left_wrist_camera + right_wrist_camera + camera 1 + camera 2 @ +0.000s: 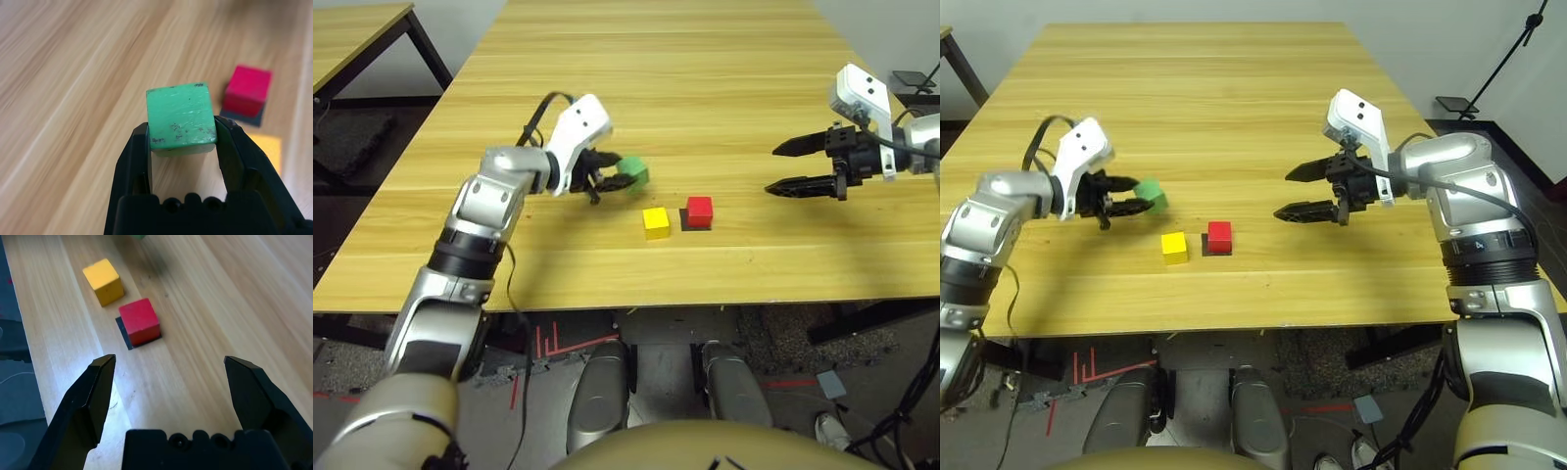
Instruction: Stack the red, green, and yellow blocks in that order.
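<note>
The green block is pinched between the two black fingers of the left gripper, held clear of the wooden table, with scuffs showing on its upper face. Past that gripper's fingertips, toward the robot's right, the red block sits on a flat black square patch, whose dark edge shows along the block's base. The yellow block rests on the table just beside the red one, on the side nearer the left gripper, the two apart by a narrow gap. The right gripper hangs above the table well to the right of the red block, its two fingers spread wide with nothing between them; in its wrist view the red block and then the yellow one lie ahead of its fingertips.
</note>
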You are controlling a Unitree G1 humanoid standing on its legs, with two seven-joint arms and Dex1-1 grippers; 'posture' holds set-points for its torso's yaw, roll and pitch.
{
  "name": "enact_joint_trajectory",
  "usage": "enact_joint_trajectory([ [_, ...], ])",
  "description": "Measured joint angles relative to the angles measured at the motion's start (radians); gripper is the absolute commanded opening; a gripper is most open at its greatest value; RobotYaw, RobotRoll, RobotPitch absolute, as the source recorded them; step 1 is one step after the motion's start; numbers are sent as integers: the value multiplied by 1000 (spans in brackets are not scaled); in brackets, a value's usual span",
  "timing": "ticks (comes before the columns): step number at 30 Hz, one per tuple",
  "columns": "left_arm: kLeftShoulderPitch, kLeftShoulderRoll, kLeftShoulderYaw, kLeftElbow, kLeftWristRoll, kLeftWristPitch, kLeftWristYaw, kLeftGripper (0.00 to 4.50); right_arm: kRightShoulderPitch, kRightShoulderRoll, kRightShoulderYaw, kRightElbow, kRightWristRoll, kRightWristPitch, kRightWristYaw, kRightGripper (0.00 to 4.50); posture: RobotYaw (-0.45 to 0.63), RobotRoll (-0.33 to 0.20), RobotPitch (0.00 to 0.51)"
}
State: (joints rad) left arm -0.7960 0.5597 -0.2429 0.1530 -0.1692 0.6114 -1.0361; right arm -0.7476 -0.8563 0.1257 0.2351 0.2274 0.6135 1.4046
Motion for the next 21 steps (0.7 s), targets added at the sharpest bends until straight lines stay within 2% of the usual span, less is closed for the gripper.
enact_joint_trajectory([
  [5, -90, -56, -74, 82, 8, -32, -90, 1986, 37, -5, -25, -42, 30, 31, -26, 4500, 164, -107, 58],
  [10, -177, -133, -122, 237, 44, -144, -154, 1986, 91, -8, -41, -96, 44, 59, -59, 4500, 133, -103, 59],
  [21, -222, -221, -131, 451, 81, -332, -240, 1986, 135, -24, -72, -149, 74, 91, -104, 4500, 94, -110, 64],
])
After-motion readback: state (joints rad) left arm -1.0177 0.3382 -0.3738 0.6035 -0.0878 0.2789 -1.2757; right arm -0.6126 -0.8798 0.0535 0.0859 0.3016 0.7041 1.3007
